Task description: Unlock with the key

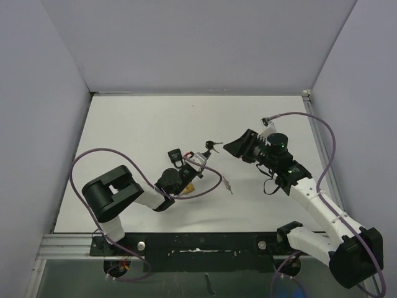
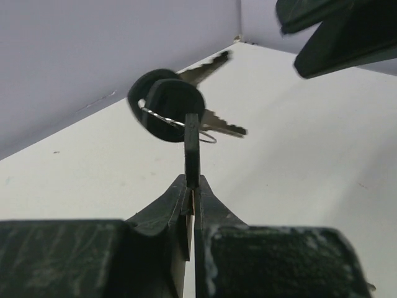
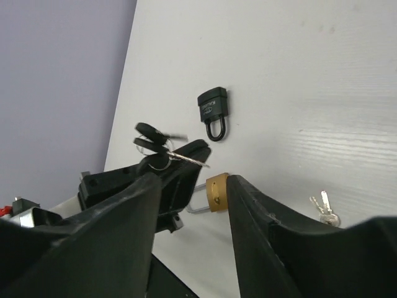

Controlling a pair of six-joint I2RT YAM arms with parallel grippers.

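Keys (image 2: 167, 112) sit in the left gripper (image 2: 191, 194), its jaws closed on one, seemingly edge-on. Right gripper (image 3: 193, 180) gapes empty.

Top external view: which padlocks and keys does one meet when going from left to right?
Black padlock → brass padlock → black-headed keys, held by the left gripper → small silver keys.

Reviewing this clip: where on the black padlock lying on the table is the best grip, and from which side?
Take the black padlock by its blocky body, probably from straight above, closing across its side faces. It lies flat on the table with bare surface either side; the thin shackle looks harder to pinch.
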